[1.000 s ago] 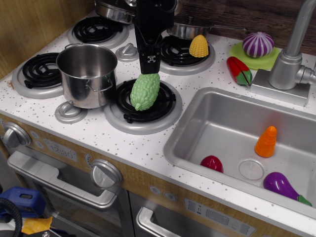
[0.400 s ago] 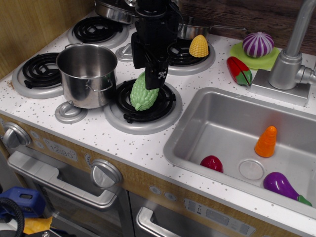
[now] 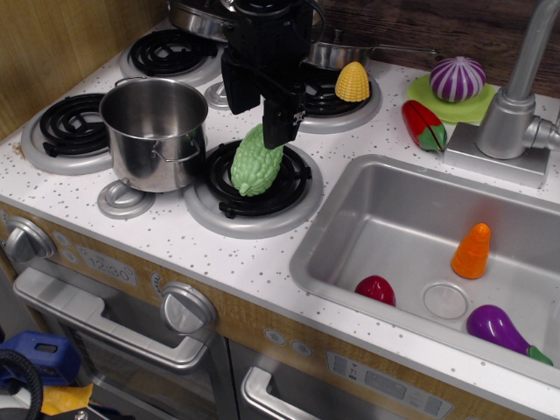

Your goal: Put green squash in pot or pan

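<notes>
The light green bumpy squash (image 3: 253,166) lies on the front middle burner (image 3: 254,185), just right of the shiny steel pot (image 3: 150,159), which stands upright and empty. My black gripper (image 3: 257,125) hangs low over the squash's far end. Its jaws are spread, with one finger (image 3: 236,94) to the left and the other finger (image 3: 278,133) to the right of the squash's tip. The squash rests on the burner.
A yellow corn piece (image 3: 353,81) sits on the back right burner beside a long-handled pan (image 3: 331,54). A red pepper (image 3: 424,125), a purple vegetable (image 3: 458,78) and the faucet (image 3: 516,96) stand right. The sink (image 3: 394,210) holds a carrot (image 3: 472,251), a red piece (image 3: 376,289) and an eggplant (image 3: 499,325).
My gripper has turned about its axis and its fingers have spread apart above the squash's far end. The squash has stayed in place on the burner.
</notes>
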Robot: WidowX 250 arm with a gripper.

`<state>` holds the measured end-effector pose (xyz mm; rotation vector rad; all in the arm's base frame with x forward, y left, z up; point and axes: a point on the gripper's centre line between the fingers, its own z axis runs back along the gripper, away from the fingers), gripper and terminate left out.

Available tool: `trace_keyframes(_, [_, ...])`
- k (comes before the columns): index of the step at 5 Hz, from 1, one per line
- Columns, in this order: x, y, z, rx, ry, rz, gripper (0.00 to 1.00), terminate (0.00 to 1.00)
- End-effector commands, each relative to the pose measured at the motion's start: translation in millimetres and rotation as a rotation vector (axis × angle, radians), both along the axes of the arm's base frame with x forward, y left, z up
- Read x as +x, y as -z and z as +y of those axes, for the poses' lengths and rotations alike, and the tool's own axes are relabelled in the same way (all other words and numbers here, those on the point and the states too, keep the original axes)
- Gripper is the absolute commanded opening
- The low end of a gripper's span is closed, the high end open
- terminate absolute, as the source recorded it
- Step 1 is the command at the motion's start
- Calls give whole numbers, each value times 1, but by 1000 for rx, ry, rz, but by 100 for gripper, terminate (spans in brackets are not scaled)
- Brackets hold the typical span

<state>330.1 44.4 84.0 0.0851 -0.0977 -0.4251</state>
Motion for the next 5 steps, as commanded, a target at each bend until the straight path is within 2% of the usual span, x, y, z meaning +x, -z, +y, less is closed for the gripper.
trace_keyframes(1, [11,-8,4,-37,-110,-94,100,0])
trace_keyframes(2, [14,5,8,-24,-187,-148,100,0])
trace_keyframes(3, [17,13,13,-51,-248,-157,100,0])
trace_keyframes(4, [24,21,11,-47,-345,-155,100,0])
trace_keyframes(5, [29,30,11,-92,-380,-163,100,0])
